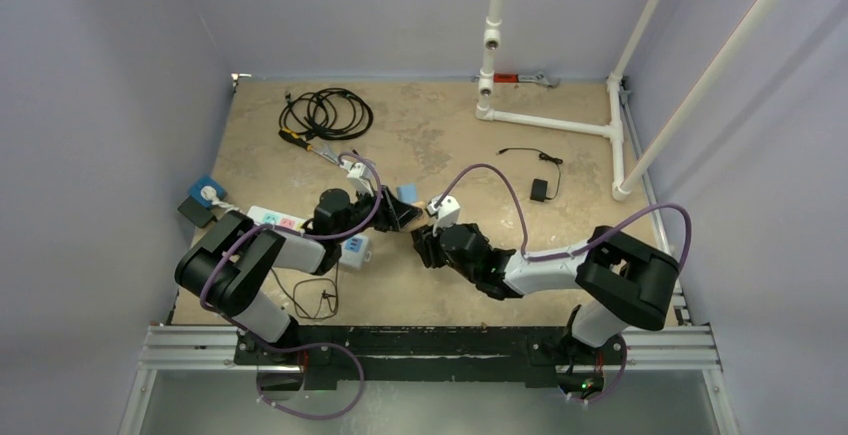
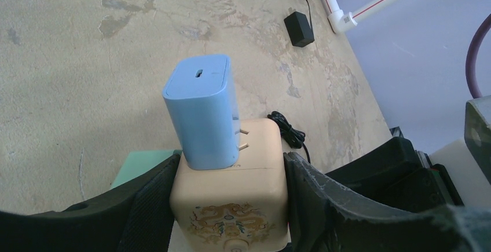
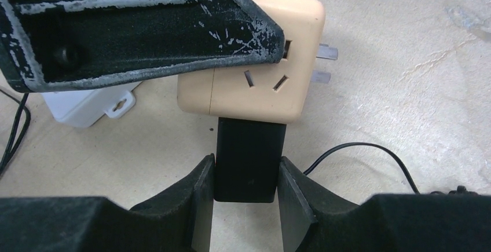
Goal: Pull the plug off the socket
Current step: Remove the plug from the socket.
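Note:
A beige cube socket [image 2: 231, 188] with a dragon print sits between my left gripper's [image 2: 230, 168] jaws, which are shut on its sides. A light blue plug [image 2: 202, 110] sticks out of its far face, with two metal prongs showing beside it. A black plug [image 3: 250, 159] is in the cube's [image 3: 260, 84] near face, and my right gripper [image 3: 246, 197] is shut on it, pads touching both sides. In the top view the two grippers meet at mid-table, left [image 1: 395, 213] and right [image 1: 422, 245], with the beige cube between them.
A white power strip [image 1: 300, 230] and a blue wall socket [image 1: 207, 193] lie at the left. A coiled black cable [image 1: 325, 113] and a screwdriver [image 1: 300, 142] lie at the back left. A black adapter [image 1: 540, 189] and a white pipe frame [image 1: 560, 122] are at the right.

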